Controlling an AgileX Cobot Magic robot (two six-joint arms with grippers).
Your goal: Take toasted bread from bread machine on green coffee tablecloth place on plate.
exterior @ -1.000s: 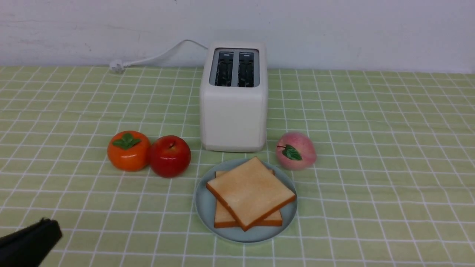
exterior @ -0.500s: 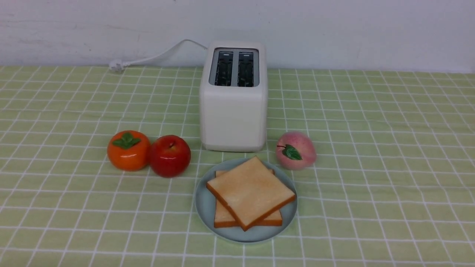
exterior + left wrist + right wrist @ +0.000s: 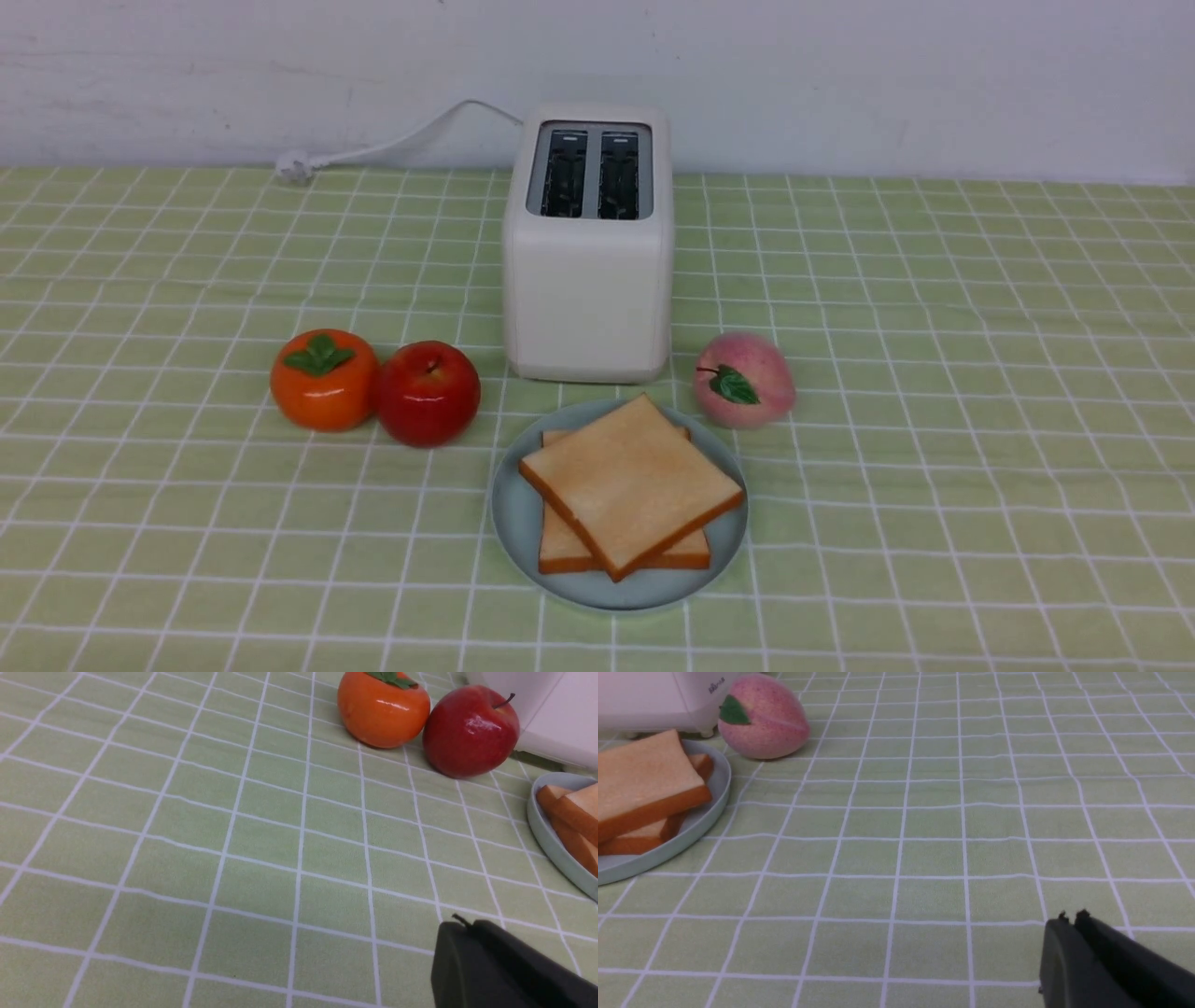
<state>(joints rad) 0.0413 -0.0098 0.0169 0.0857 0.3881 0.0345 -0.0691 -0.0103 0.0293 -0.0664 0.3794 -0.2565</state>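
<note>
Two slices of toasted bread (image 3: 630,485) lie stacked on the pale blue-green plate (image 3: 513,523) in front of the white bread machine (image 3: 588,271), whose two slots are empty. All stand on the green coffee tablecloth (image 3: 934,373). Neither arm shows in the front view. In the left wrist view my left gripper (image 3: 462,926) is shut and empty, low over the cloth, left of the plate (image 3: 546,835) and toast (image 3: 570,812). In the right wrist view my right gripper (image 3: 1069,918) is shut and empty over bare cloth, right of the plate (image 3: 710,807) and toast (image 3: 640,777).
An orange persimmon (image 3: 322,381) and a red apple (image 3: 428,392) sit left of the plate. A pink peach (image 3: 744,380) sits to its right. The toaster's white cord (image 3: 392,142) runs along the back by the wall.
My left gripper, at the front view's lower left a second ago, has drawn back out of that view. Toast, plate and fruit have not moved.
</note>
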